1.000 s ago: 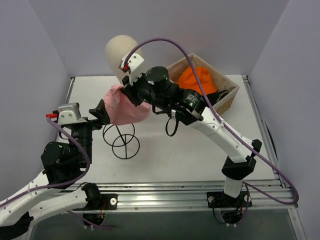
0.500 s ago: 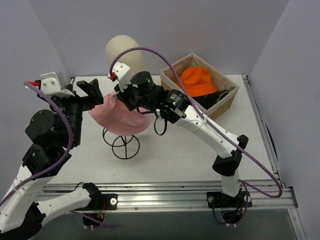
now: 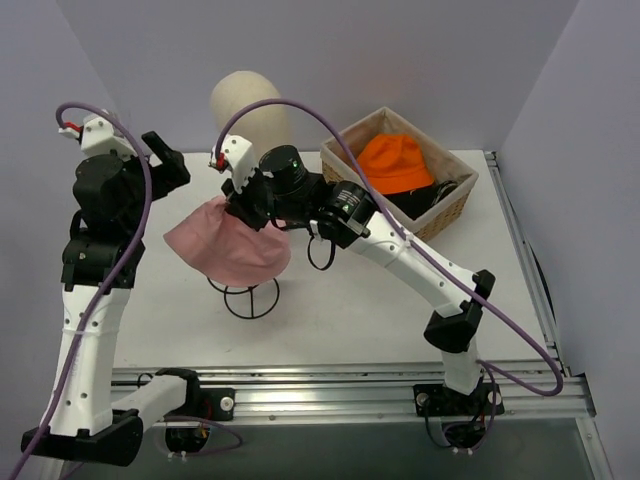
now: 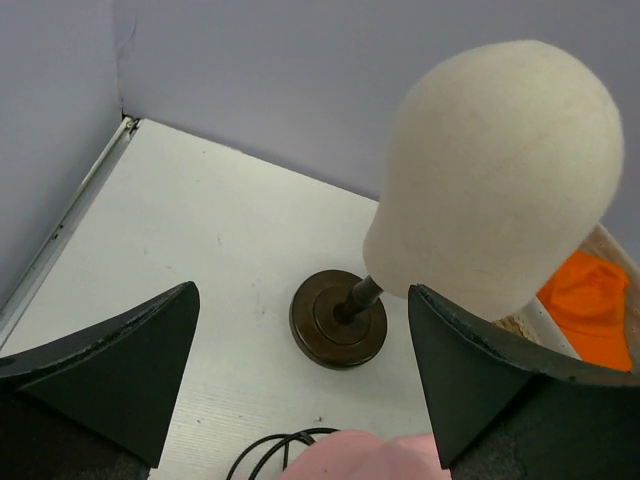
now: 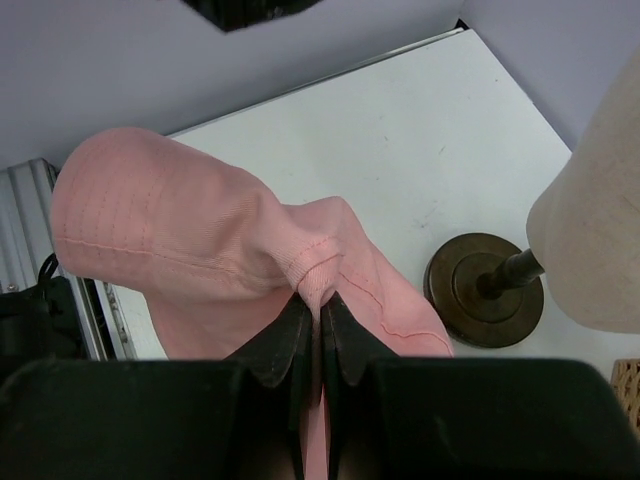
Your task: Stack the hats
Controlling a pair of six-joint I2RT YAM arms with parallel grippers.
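wire stand (image 3: 250,298): black, on counter (image 3: 350,320), left of centre
pink bucket hat (image 5: 180,240): off the counter, hanging over the wire stand, in front of the mannequin head; contact with the stand can't tell
right end effector (image 5: 318,325): fingers together, pinching a fold of the pink bucket hat
left end effector (image 4: 303,293): fingers wide apart, empty, raised at far left, facing the mannequin head
mannequin head (image 4: 500,170): cream, upright on dark round base, back of counter
orange hat (image 3: 395,163): inside wicker basket (image 3: 455,208), far right
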